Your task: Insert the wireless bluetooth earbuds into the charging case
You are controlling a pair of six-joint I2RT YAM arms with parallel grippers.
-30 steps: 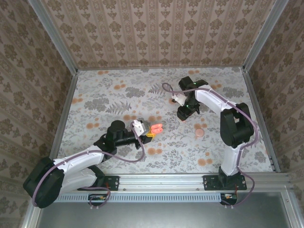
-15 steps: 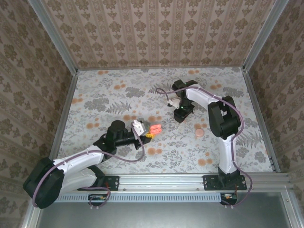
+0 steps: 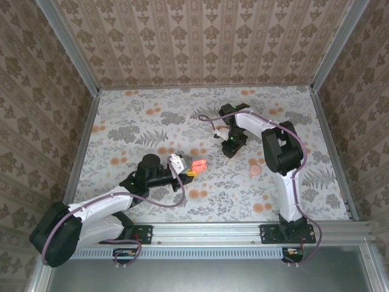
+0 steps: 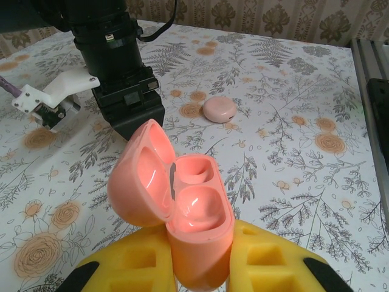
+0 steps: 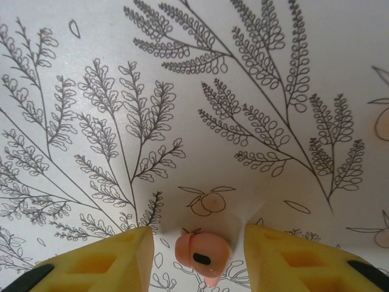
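The left hand (image 4: pixel 200 264) clamps the open charging case (image 4: pixel 185 210). The right hand (image 5: pixel 199 244) stands parted around an earbud (image 5: pixel 200 255) on the worktop (image 5: pixel 182 91), with neither finger touching it.

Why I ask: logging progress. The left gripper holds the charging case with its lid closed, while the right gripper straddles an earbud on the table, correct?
Wrong: the lid is open, per the left wrist view. The left gripper holds the charging case with its lid open, while the right gripper straddles an earbud on the table.
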